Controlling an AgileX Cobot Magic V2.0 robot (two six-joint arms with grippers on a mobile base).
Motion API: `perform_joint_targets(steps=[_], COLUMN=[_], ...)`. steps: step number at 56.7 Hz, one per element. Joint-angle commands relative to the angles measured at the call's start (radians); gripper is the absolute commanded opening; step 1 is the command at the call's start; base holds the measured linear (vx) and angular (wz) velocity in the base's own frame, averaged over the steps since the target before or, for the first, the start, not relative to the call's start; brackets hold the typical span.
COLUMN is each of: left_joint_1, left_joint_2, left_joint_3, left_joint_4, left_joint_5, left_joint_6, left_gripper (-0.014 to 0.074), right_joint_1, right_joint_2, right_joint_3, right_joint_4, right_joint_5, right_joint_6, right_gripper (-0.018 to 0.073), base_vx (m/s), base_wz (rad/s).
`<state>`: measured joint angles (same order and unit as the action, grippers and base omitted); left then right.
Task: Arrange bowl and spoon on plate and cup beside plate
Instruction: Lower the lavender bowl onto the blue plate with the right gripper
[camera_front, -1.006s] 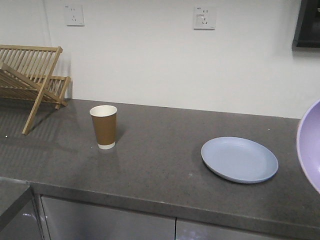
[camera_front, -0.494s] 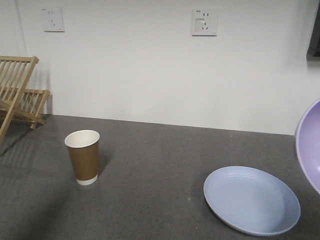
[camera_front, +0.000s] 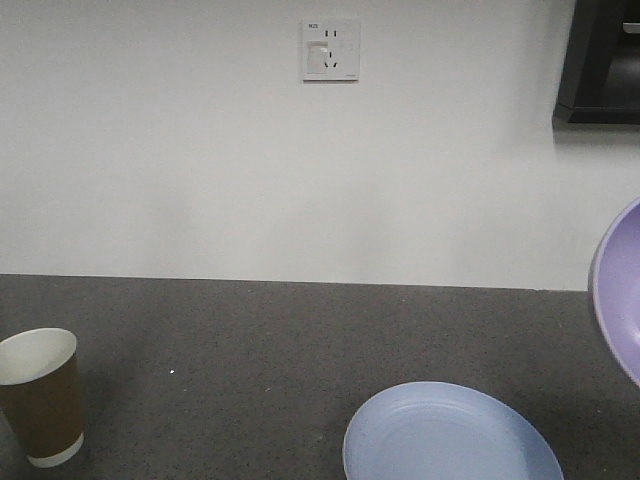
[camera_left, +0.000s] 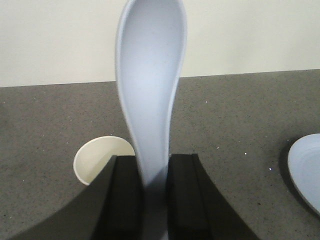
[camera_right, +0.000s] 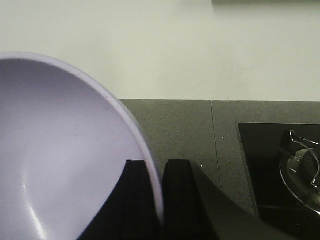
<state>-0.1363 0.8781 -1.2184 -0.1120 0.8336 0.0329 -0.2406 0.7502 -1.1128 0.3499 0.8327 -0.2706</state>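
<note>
Since both arms are already loaded, it all comes down to where the plate (camera_front: 450, 440) sits relative to each of them. The right gripper (camera_right: 154, 175) is pinched on the rim of the bowl (camera_right: 65, 150), with the rim running down between its two fingers, so the bowl hangs tilted on its side rather than level. From the front view it pokes in at the right edge, up off the counter (camera_front: 250, 340), and the plate lies lower and to the left of it, clearly apart.

The left gripper (camera_left: 153, 172) is clamped on the handle of the spoon (camera_left: 150, 75). The spoon's long axis runs straight out from the jaws, scoop at the far end. In the left wrist view only a sliver of the plate shows at the far right, while the cup (camera_left: 102, 157) stands upright just left of the fingers and below them.

So the plate sits between the two arms, right of the spoon and left of the bowl. The bowl side looks nearer, though that's hard to call for sure. Best guess is the right arm goes first: swing left, come down, level the bowl onto the plate. The cup stands well apart from the plate on the left, not yet beside it
</note>
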Motion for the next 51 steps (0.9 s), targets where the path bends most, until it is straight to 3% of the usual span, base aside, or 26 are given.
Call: perform_joint_targets(steps=[1, 51], left_joint_1=[0.001, 0.001], left_joint_2=[-0.008, -0.008], left_joint_3=[-0.025, -0.025], left_joint_4=[-0.011, -0.011], left_joint_5=[-0.087, -0.087], left_joint_6=[0.0, 0.0], left_gripper=[-0.0006, -0.0006], right_joint_1=[-0.005, -0.005], right_joint_2=[0.002, 0.002], right_joint_3=[-0.03, -0.03], right_joint_4=[0.018, 0.025], right_joint_5=[-0.084, -0.084], right_joint_6=[-0.009, -0.006], right_gripper=[-0.0008, -0.0008], base_vx=[0.07, 0.01], base_wz=[-0.1, -0.01])
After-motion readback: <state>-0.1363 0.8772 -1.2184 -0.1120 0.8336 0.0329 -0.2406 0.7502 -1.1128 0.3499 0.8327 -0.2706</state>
